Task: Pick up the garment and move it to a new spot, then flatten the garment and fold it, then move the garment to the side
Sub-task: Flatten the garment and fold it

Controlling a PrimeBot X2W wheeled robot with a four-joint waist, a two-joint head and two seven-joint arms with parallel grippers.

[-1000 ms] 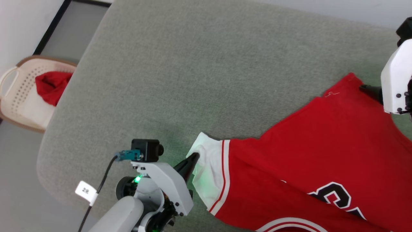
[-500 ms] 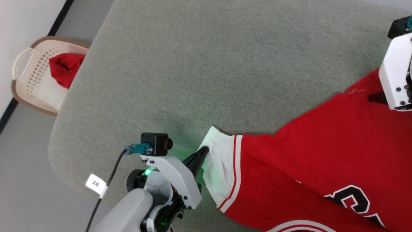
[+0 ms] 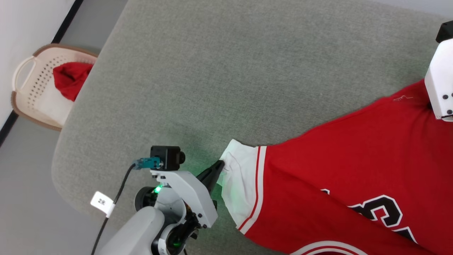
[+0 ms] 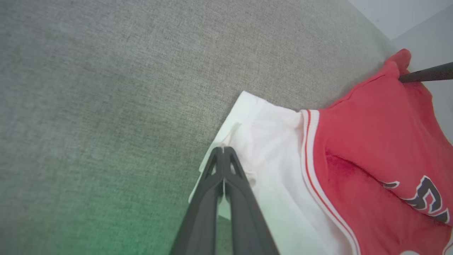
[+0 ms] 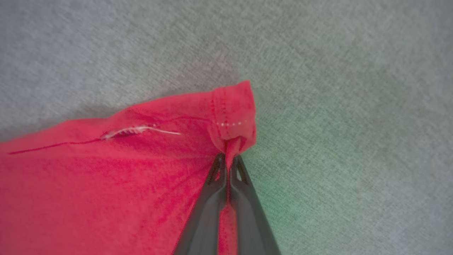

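Head view: you see a grey-green padded surface (image 3: pixel 212 71) across most of the frame. The garment (image 3: pixel 336 166) lies on it from 3 o'clock down to 5 o'clock, its white sleeve (image 3: pixel 240 184) toward the centre. At 9 o'clock, off the surface's edge, a beige basket (image 3: pixel 33 88) holds a red cloth (image 3: pixel 69 78). Your left gripper (image 3: pixel 219 164), at 6 o'clock, has its fingers pinched together on the sleeve's edge. Your right gripper (image 5: pixel 226 159), at 3 o'clock, is clamped narrow on the garment's red hem corner, as its wrist view shows.
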